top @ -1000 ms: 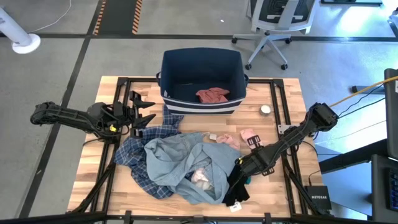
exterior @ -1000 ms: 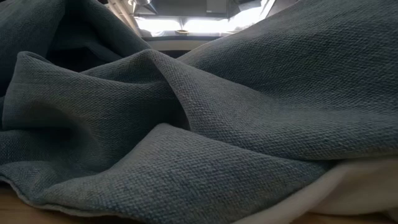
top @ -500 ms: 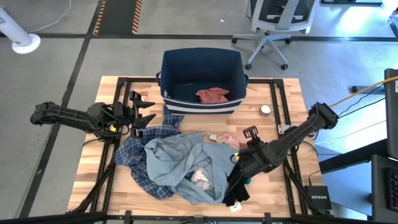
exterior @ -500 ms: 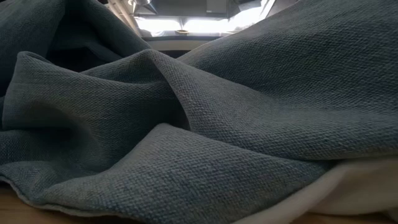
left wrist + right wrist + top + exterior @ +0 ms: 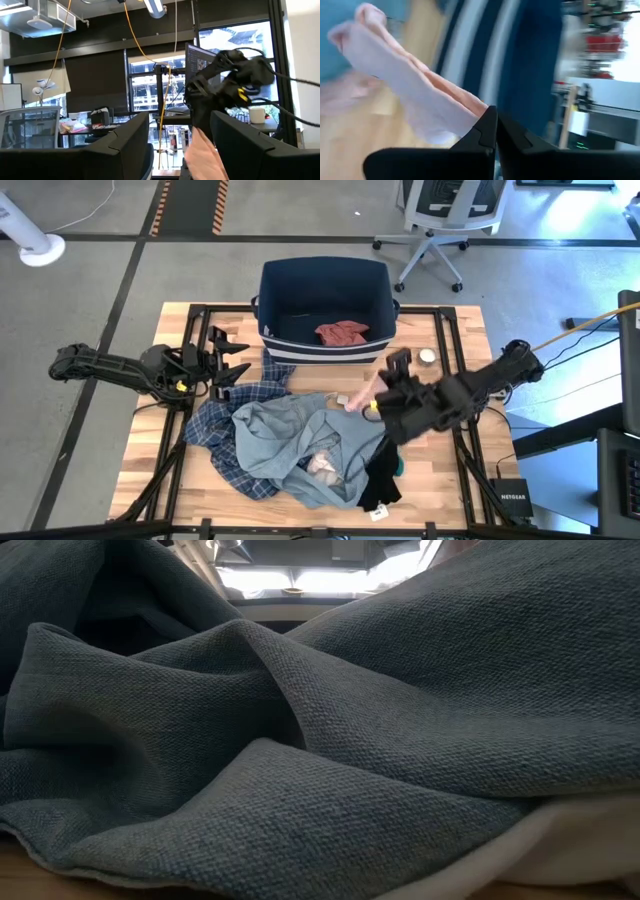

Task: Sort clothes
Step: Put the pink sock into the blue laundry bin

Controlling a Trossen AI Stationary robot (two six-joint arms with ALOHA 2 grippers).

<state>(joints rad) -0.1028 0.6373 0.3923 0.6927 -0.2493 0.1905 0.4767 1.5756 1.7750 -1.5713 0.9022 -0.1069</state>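
Wooden table (image 5: 170,470) scene: the right gripper (image 5: 378,402), clamped on a pink piece (image 5: 415,102), has lifted it toward the bin (image 5: 323,280), while the left gripper (image 5: 230,358) waits, fingers apart

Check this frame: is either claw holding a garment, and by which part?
The right claw is shut on a pink piece, pinching one end of it while the rest hangs free. The left claw is open and holds nothing.

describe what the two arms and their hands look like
Both arms are dark, almost black, built of slim jointed segments with bulkier housings at the joints. The left arm shows a small yellow mark near its wrist; its hand ends in two pointed black fingers. The right arm looks the same, with dark, tapered fingers.
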